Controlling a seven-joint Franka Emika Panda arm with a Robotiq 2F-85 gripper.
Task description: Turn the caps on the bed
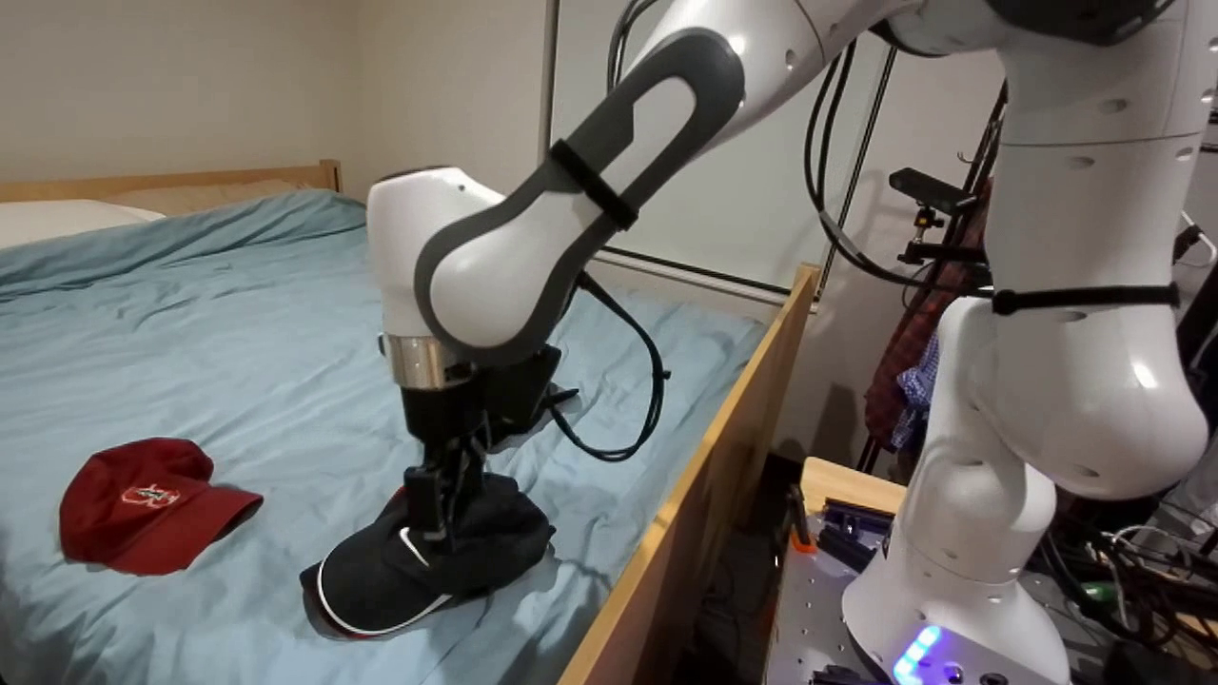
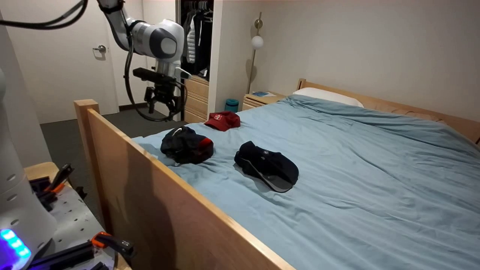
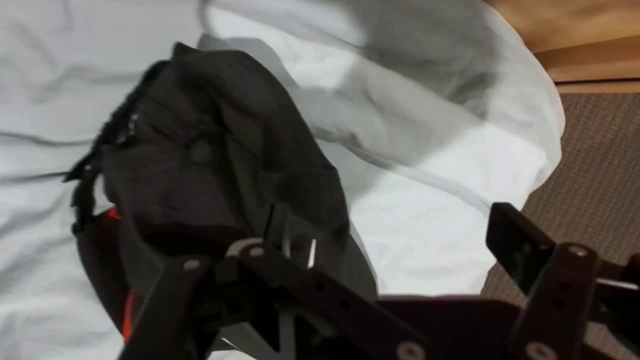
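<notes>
The black cap with red parts and a white swoosh (image 1: 376, 580) lies on the bed (image 1: 257, 352). It also shows in an exterior view (image 2: 183, 148) and in the wrist view (image 3: 200, 150). My gripper (image 3: 392, 225) is open, fingers pointing down, with nothing between them. In the wrist view the left finger overlaps the black cap and the right finger is over the bed's edge. In an exterior view the gripper (image 2: 163, 107) hangs in the air above and beside this cap. A red cap (image 2: 225, 120) and a dark cap with a grey brim (image 2: 268, 165) lie apart on the bed.
A wooden bed board (image 1: 704, 476) runs along the bed's near edge, between the bed and the robot base. A looped cable (image 1: 657, 381) hangs from the wrist. Clamps (image 2: 112, 242) sit on the robot's table. Brown floor (image 3: 600, 145) shows past the bed's edge.
</notes>
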